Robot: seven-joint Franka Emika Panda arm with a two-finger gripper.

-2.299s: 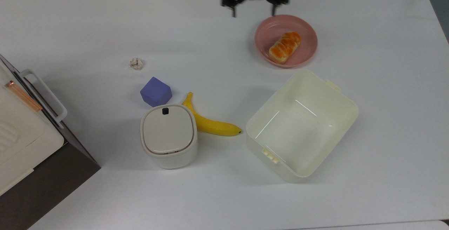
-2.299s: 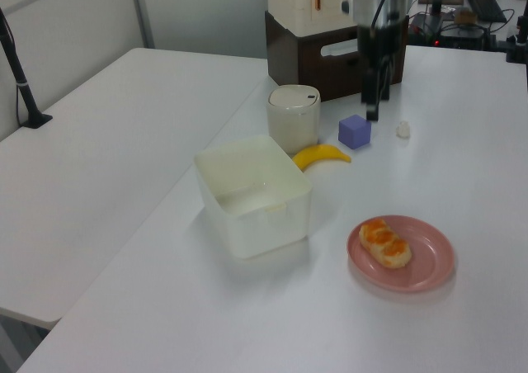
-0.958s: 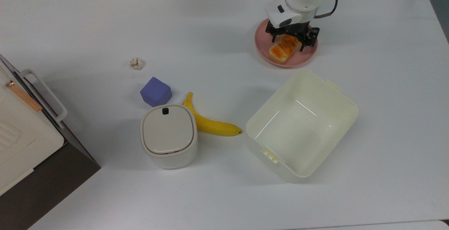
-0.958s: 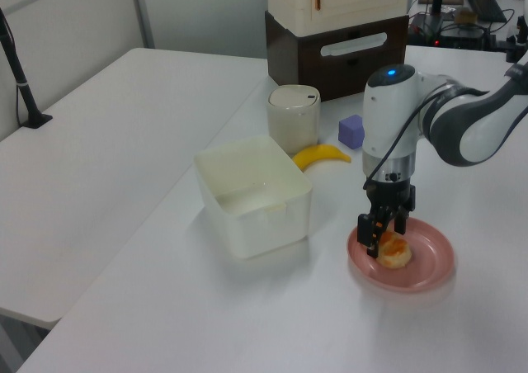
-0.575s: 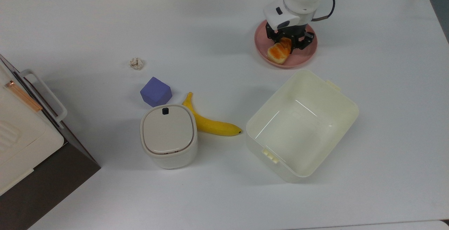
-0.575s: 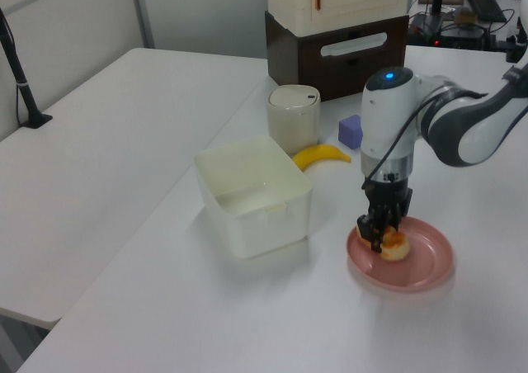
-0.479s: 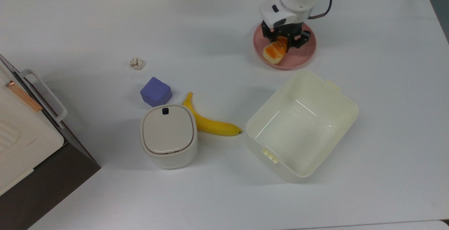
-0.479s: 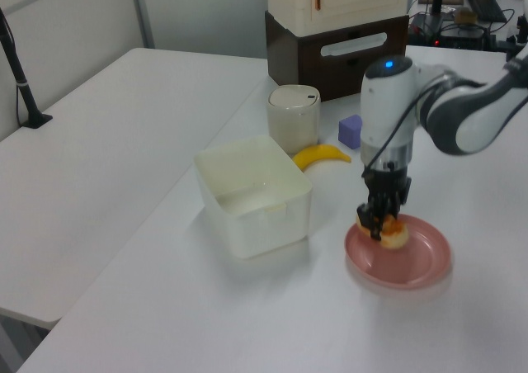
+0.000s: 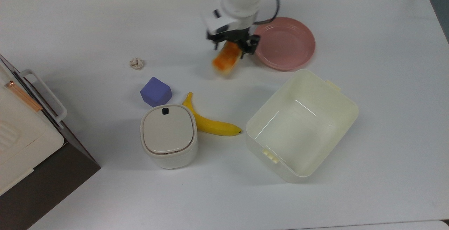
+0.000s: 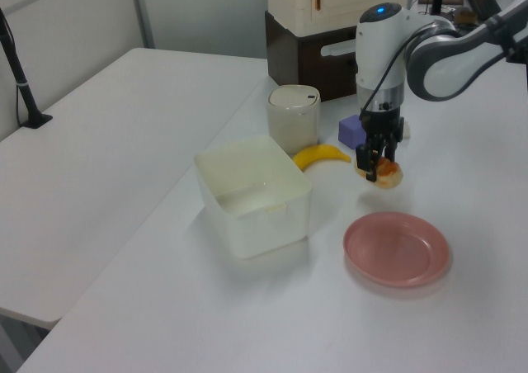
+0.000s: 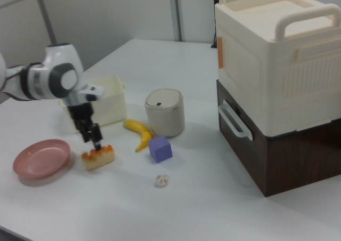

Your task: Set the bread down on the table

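The gripper [image 9: 234, 49] sits in the upper middle of the top view, its fingers opening around the upper end of the bread [image 9: 226, 59], which is tilted down toward the frame's lower left. The bread is off the pink plate [image 9: 291, 47], which lies bare just to the top view's right of the gripper. In the right view the gripper [image 11: 96, 143] is at the left of the frame and the bread [image 11: 98, 158] looks low over the table [image 11: 213, 198], beside the plate [image 11: 40, 158]; whether it touches the tabletop cannot be told. In the left view the bread [image 10: 382, 172] is in the upper right of the frame, above the plate [image 10: 398, 248]. Lower in the top view lie a banana [image 9: 210, 121], a purple cube [image 9: 156, 91], a lidded white bin [image 9: 168, 135] and an open cream tub [image 9: 301, 124], with a small wad of paper [image 9: 136, 63] toward the left.
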